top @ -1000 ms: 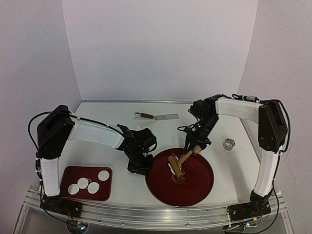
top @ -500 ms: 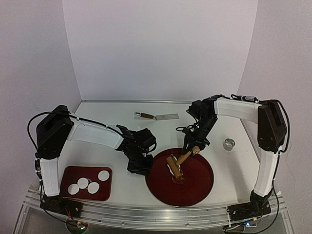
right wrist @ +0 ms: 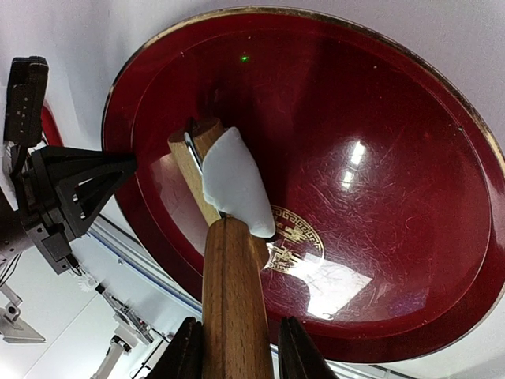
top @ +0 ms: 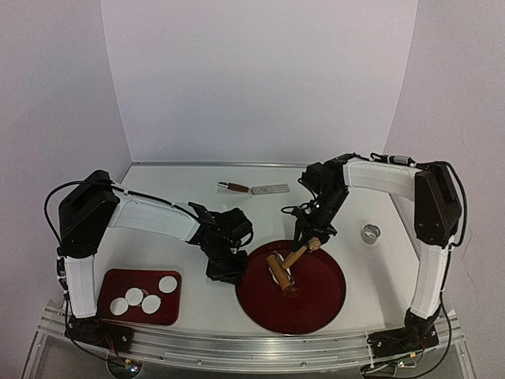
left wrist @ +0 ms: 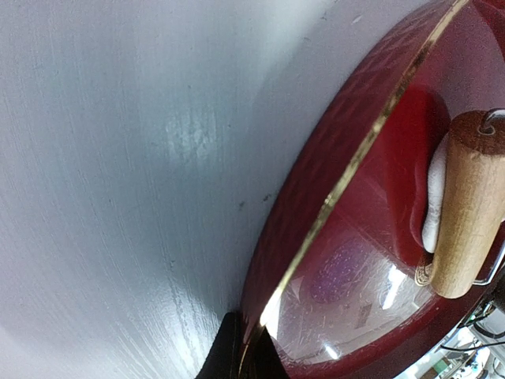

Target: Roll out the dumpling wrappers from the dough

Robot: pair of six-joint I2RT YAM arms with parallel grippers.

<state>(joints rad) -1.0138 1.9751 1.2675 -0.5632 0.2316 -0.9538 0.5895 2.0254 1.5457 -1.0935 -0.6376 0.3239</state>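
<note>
A white dough lump (right wrist: 233, 185) lies against the wooden rolling pin (top: 278, 270) on the round red plate (top: 316, 304). My right gripper (top: 309, 239) is shut on the pin's wooden handle (right wrist: 233, 300), which sits between both fingers (right wrist: 186, 354). My left gripper (top: 225, 268) is shut on the plate's left rim (left wrist: 347, 178); its dark fingertips (left wrist: 229, 357) pinch the gold edge. The roller's end (left wrist: 469, 205) and the dough (left wrist: 436, 193) show beyond that rim. Several round white dumpling wrappers (top: 151, 303) lie flat in the red tray (top: 110, 280) at the front left.
A small metal ring (top: 369, 232) stands on the table to the right of the plate. A scraper with a brown handle (top: 254, 189) lies at the back centre. White walls close in the table on three sides.
The right arm has drawn the rolling pin a little to the left across the plate. The left arm and the plate have stayed put.
</note>
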